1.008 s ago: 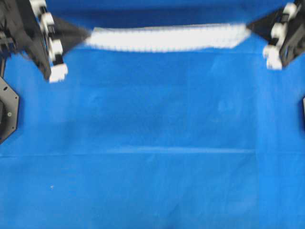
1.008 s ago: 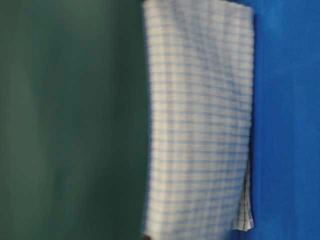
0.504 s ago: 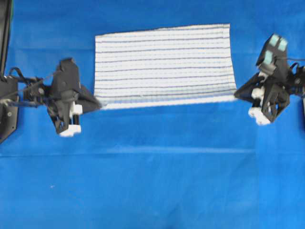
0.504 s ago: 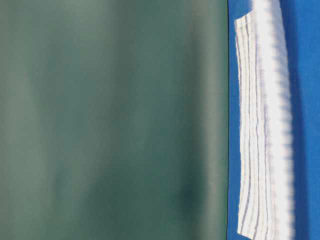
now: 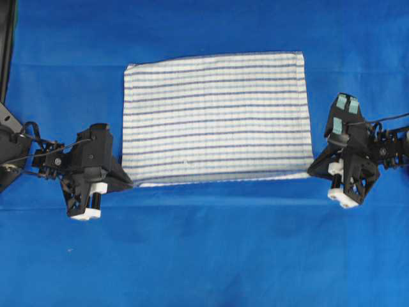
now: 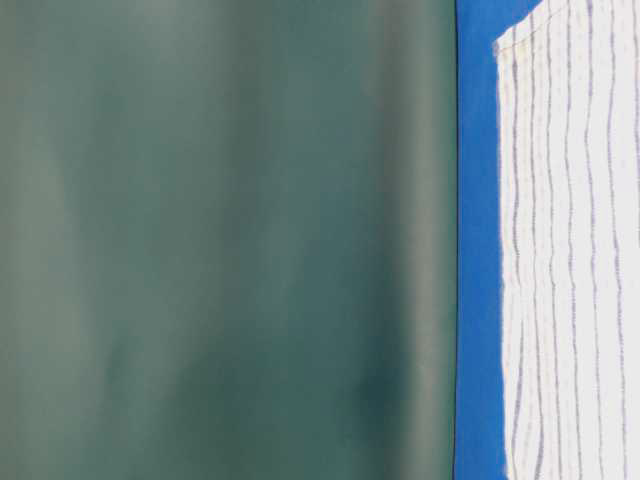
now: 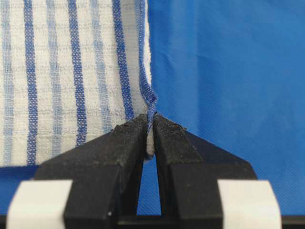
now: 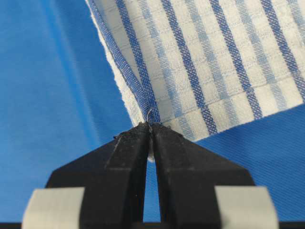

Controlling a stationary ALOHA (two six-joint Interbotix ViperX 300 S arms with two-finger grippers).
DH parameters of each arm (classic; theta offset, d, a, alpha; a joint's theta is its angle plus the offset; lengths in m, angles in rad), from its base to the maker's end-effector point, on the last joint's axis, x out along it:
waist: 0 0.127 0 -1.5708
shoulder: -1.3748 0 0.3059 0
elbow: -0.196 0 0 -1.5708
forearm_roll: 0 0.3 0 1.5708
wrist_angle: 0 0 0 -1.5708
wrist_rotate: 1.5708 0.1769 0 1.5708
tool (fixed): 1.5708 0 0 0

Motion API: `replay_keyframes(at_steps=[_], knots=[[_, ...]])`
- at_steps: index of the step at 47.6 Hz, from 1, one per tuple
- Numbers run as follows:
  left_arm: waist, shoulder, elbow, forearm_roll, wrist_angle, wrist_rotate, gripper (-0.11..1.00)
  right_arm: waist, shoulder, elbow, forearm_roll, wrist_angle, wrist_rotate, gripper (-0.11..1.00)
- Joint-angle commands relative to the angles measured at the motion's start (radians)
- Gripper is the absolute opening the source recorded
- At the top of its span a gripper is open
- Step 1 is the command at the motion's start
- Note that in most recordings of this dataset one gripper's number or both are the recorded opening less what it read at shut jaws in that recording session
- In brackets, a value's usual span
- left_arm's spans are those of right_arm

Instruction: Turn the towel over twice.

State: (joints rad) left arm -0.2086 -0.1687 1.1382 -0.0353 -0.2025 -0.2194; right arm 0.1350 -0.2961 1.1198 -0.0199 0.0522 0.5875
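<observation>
Starting at the left of the overhead view: the left gripper (image 5: 126, 183) sits low at the towel's (image 5: 216, 118) near-left corner, jaws pressed together with the corner hem pinched between them. The left wrist view shows it nicely, the blue hem (image 7: 148, 102) bunches into a little ridge right where it goes into the fingertips (image 7: 132, 131). Only the very tip of the corner is caught, which makes sense to me: a small bite lets the rest of the cloth hang or lie free when it gets swung over.

Middle: the towel lies spread out flat on the blue surface (image 5: 204, 256), stripes running across, no obvious folds. Its near edge looks a touch lifted, a thin white strip showing along it, probably because both corners are held slightly off the sheet. In the table-level view the cloth (image 6: 570, 250) lies along the surface, so it looks laid down, not hanging.

Right: the right gripper (image 5: 313, 171) mirrors the left one, clamped tight on the near-right corner. Its wrist view shows the hem (image 8: 138, 90) pinched at the fingertips (image 8: 166, 133) the same way, with a stray thread sticking up.

Holding both near corners keeps that edge taut and straight, so the towel flips as one sheet instead of crumpling. How many of the two flips are done, I can't tell from this alone.
</observation>
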Motion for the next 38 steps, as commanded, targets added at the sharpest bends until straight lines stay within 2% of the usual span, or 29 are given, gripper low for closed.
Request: replay_keyframes(at_steps=[1,23,28,31,35,38], knots=[[-0.009,-0.006,-0.012,-0.002,-0.003,0.002,0.04,0.018,0.002,-0.023,0.002,-0.009,0.003,0.05],[-0.011,-0.008,-0.014,0.000,0.006,0.003,0.05,0.035,0.023,-0.044,0.002,-0.006,0.006,0.06],[-0.009,-0.012,-0.014,0.000,0.017,0.002,0.12,0.049,0.025,-0.058,0.003,-0.003,0.014,0.07],[-0.009,-0.020,-0.017,-0.002,0.034,0.002,0.21,0.052,0.023,-0.067,0.003,0.003,0.020,0.24],[-0.009,-0.044,-0.026,0.000,0.064,0.008,0.42,0.052,0.012,-0.084,-0.006,0.025,0.008,0.51],[-0.002,-0.080,-0.038,0.003,0.098,0.018,0.54,0.049,-0.011,-0.103,-0.032,0.049,0.000,0.65]])
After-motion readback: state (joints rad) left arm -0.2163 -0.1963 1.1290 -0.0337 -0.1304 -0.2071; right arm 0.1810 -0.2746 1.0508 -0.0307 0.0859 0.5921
